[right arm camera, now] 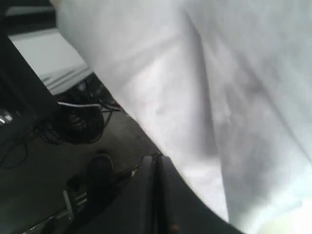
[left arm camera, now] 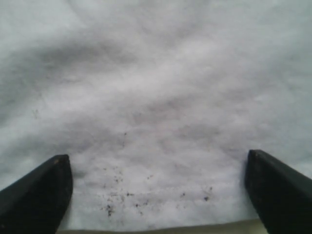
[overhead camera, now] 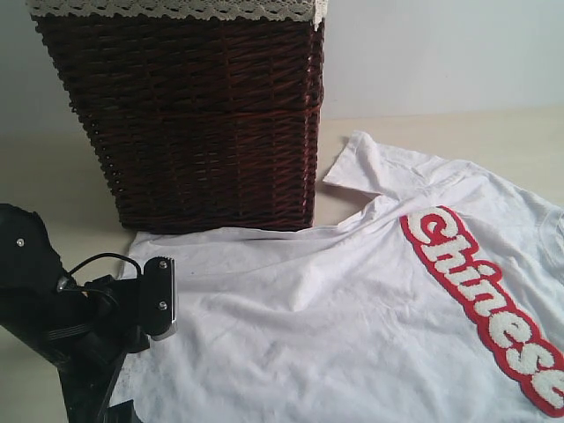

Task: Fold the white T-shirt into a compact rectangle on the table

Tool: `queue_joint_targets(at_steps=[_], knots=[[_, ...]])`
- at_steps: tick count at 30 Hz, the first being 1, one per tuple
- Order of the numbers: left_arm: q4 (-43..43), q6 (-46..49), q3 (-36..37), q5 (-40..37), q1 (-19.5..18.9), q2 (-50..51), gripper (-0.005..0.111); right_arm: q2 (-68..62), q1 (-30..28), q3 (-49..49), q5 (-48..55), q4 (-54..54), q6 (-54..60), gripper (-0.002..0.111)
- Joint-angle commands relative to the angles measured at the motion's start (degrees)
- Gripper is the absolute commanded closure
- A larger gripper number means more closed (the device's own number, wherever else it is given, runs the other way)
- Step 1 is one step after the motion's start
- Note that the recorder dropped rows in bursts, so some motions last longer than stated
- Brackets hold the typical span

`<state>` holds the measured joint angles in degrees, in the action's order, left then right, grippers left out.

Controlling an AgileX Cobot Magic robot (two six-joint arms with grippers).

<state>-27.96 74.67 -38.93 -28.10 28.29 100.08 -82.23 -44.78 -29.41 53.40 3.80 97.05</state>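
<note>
The white T-shirt (overhead camera: 352, 308) lies spread face up on the table (overhead camera: 53, 176), its red-outlined lettering (overhead camera: 489, 308) running toward the right edge. My left arm (overhead camera: 88, 326) hovers over the shirt's lower left part. In the left wrist view my left gripper (left arm camera: 157, 156) is open, its black fingers (left arm camera: 44, 195) wide apart above the speckled hem (left arm camera: 146, 200). My right gripper (right arm camera: 157, 160) is out of the exterior view. Its fingers are pressed together where the edge of the draped white cloth (right arm camera: 219, 97) meets their tips.
A dark brown wicker basket (overhead camera: 194, 123) with cream lace trim stands at the back left, touching the shirt's upper edge. Past the lifted cloth, the right wrist view shows the dark floor with coiled cables (right arm camera: 78, 119).
</note>
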Motion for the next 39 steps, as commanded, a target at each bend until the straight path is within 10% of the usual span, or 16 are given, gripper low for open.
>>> queue_joint_targets(at_steps=[1, 23, 39], knots=[[1.56, 0.09, 0.70, 0.02, 0.41, 1.98, 0.015, -4.41, -5.60, 0.08, -6.79, 2.60, 4.73, 0.108], [1.56, 0.09, 0.70, 0.02, 0.41, 1.98, 0.015, -11.00, -6.04, 0.08, -2.65, 10.31, 4.39, 0.108], [1.56, 0.09, 0.70, 0.02, 0.41, 1.98, 0.015, -11.73, -5.93, 0.08, -14.78, -10.86, 10.86, 0.108]])
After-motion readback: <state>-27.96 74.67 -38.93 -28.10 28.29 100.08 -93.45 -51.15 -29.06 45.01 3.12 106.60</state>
